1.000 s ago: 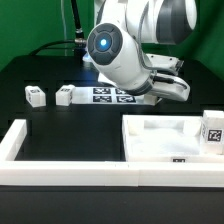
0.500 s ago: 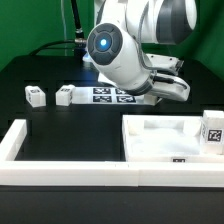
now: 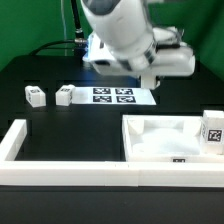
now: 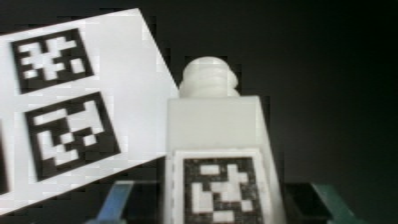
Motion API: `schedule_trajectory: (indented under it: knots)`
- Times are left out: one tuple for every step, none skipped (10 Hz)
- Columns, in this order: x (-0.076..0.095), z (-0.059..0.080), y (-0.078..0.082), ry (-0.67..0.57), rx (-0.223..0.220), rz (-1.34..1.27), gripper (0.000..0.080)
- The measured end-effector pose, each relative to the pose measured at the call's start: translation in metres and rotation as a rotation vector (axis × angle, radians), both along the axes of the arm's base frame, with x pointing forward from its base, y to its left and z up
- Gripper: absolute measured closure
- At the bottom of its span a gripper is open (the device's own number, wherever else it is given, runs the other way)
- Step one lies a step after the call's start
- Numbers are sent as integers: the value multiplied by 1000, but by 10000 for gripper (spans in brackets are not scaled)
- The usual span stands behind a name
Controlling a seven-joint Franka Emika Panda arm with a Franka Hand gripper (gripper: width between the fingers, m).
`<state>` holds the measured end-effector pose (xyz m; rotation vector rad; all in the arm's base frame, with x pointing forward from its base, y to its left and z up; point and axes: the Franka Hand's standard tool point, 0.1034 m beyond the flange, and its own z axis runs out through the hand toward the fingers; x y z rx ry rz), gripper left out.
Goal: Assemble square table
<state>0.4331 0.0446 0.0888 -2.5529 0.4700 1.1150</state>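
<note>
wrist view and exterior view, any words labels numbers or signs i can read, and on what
No readable words, numbers or brand names in either view.
marker board: black-white square tags only, no letters.
leg block at the wrist camera: one such tag, no letters.
small leg blocks and square table slab: tag marks too small to make out.

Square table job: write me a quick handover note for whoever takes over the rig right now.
Gripper: shut on one leg, screw tip free, near the marker board.
Tabletop: at the exterior view's right, by the border wall; a tagged leg block at its right end.
Two loose leg blocks lie on the exterior view's left of the marker board.
Done: one leg picked up. Left: fit all four legs; none looks fitted.
</note>
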Motion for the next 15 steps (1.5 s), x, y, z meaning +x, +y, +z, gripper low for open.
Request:
schedule_trajectory:
  knots:
    - [3, 3, 0, -34, -26, -3, 512]
    - [9, 0, -1, -131, -66, -14, 512]
    - [8, 1, 0, -192, -91, -21, 512]
    - [12, 4, -2, -240, -111, -15, 512]
    - [34, 22, -6, -330, -124, 32, 512]
    - [55, 42, -10, -417, -118, 62, 512]
    - [76, 56, -15, -505, -125, 95, 512]
    - [89, 64, -18, -568, -125, 115, 512]
    - [98, 63, -20, -653, -161, 98, 512]
    - [97, 62, -21, -728, -196, 90, 512]
    - [96, 62, -23, -783, -222, 85, 512]
    - [102, 61, -26, -868, -262, 77, 512]
    - [114, 64, -30, -927, -281, 88, 512]
    - [141, 75, -38, -1041, -306, 120, 512]
    - [163, 88, -47, -1149, -322, 140, 512]
